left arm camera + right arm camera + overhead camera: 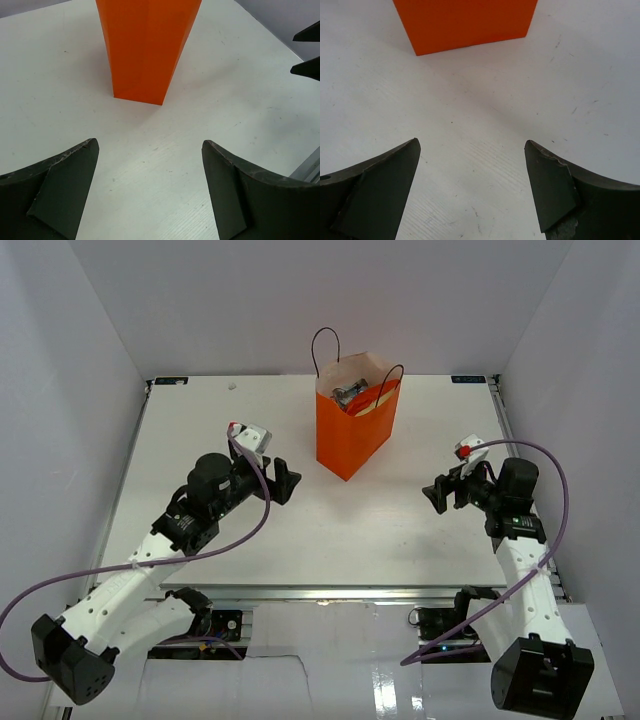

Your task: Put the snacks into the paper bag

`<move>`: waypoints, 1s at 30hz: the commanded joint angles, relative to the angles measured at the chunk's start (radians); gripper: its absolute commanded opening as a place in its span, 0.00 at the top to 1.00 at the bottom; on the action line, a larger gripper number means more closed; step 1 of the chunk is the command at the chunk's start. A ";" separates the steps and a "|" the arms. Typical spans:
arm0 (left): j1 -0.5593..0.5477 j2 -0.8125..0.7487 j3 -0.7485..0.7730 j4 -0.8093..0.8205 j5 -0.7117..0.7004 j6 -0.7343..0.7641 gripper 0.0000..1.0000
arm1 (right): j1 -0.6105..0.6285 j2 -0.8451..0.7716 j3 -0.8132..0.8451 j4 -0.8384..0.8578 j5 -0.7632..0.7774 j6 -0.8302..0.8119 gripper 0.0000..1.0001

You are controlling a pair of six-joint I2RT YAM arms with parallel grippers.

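The orange paper bag (352, 430) stands upright at the back middle of the table, with black loop handles. Snacks (355, 395) show inside its mouth: a silvery wrapper, a red edge and a yellow bit. No snack lies on the table. My left gripper (289, 481) is open and empty, left of the bag, pointing at it. My right gripper (436, 494) is open and empty, right of the bag. The bag's lower part shows in the left wrist view (145, 50) and the right wrist view (465, 22), beyond the open gripper (150, 145) and the open right gripper (472, 145).
White walls close in the table on the left, back and right. The right gripper's fingertips (307, 50) show at the right edge of the left wrist view. The table's front edge (350, 592) runs just ahead of the arm bases.
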 commanded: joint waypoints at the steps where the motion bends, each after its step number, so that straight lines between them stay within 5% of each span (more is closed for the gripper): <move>1: 0.000 -0.086 -0.020 -0.032 0.008 0.003 0.05 | -0.013 -0.045 -0.038 0.155 0.112 0.113 0.10; 11: 0.000 -0.202 -0.097 -0.015 -0.037 0.022 0.02 | -0.121 -0.092 -0.058 0.214 0.218 0.350 0.10; 30: 0.000 -0.278 -0.172 0.039 -0.170 0.078 0.02 | -0.133 -0.221 -0.037 0.200 0.161 0.426 0.10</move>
